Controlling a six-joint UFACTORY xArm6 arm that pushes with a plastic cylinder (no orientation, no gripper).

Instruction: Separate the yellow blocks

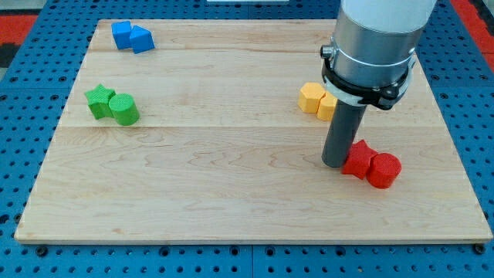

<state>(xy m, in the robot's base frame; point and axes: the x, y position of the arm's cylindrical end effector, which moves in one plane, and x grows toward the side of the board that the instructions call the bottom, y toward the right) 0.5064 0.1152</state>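
Observation:
Two yellow blocks touch each other at the view's right of the board: a yellow hexagonal block [311, 97] and a second yellow block [327, 106] to its right, partly hidden behind the rod, shape unclear. My tip [335, 164] rests on the board below the yellow pair, about a block-length away, and touches the left side of a red star-like block [357, 159].
A red cylinder [384, 170] sits against the red star block. A green star block [99, 100] and a green cylinder [124, 109] sit at the left. Two blue blocks [131, 36] sit at the top left. The wooden board [231, 193] lies on a blue pegboard.

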